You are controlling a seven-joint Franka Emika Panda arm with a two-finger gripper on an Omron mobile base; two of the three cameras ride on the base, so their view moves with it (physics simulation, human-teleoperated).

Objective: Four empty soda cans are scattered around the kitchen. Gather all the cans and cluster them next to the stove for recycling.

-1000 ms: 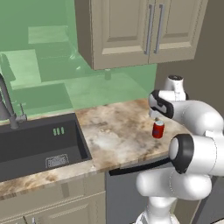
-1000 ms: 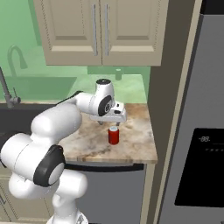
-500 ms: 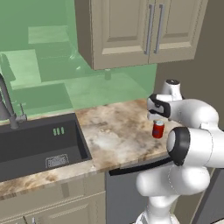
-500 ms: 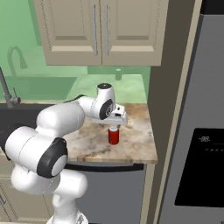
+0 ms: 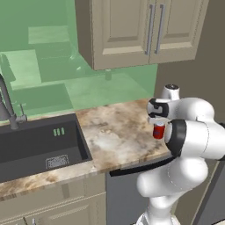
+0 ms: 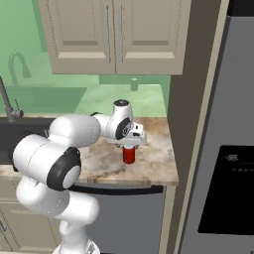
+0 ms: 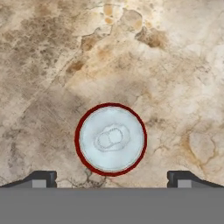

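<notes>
One soda can (image 7: 110,139) is seen standing upright on the marbled desk (image 5: 110,136), near its right end and fairly close to the front edge, with the sink (image 5: 37,145) well off to the left. The pincer (image 7: 111,178) is held directly above the can with its fingers spread wide apart, nothing clamped between them; in the hand view the silver top is framed between the two fingertips, slightly towards the left one.

Several risks are judged from this pose. If the descent is made off-centre, one fingertip could be landed on the rim and the light, empty can tipped over or sent rolling towards the desk edge. If the jaws are closed too high, only the tapered top would be caught and the can could be squeezed out. A hard squeeze could dent the thin wall. The upper cabinet (image 6: 111,34) overhead leaves the lift ample room.
</notes>
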